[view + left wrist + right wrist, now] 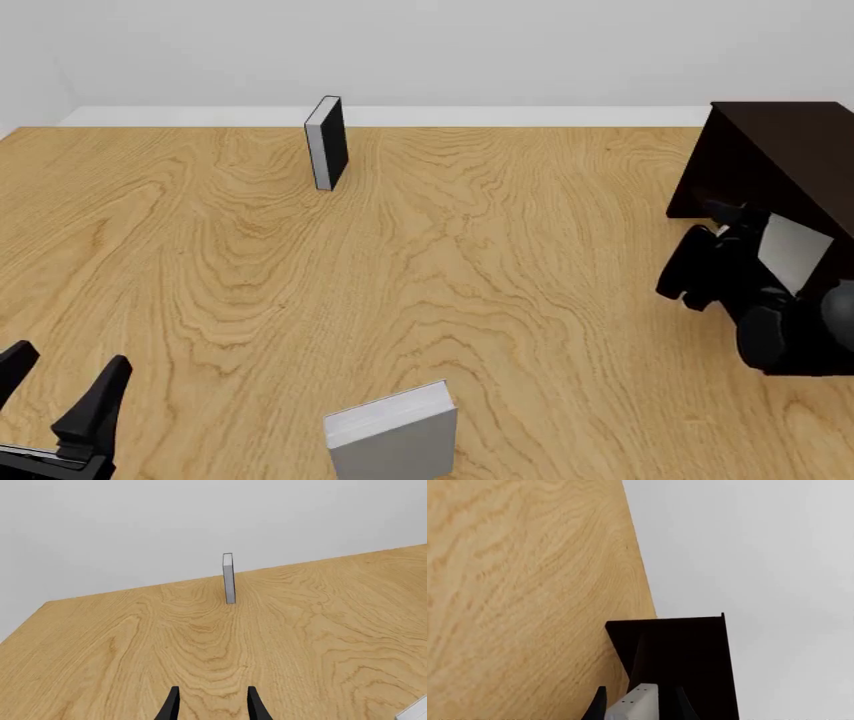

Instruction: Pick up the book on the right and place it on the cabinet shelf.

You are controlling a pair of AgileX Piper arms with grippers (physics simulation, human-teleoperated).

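Right gripper (747, 262) is clamping the light-grey book (791, 250) between its fingers, holding it right at the front of the dark cabinet (781, 150). Left gripper (60, 385) is sitting wide open and holding nothing, low over the table (467, 270).

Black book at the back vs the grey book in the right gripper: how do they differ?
The black book stands upright on the table, untouched; the grey book is tilted, off the table, gripped by the right gripper beside the cabinet. Covers differ: black versus light grey. Both are slim hardcovers.
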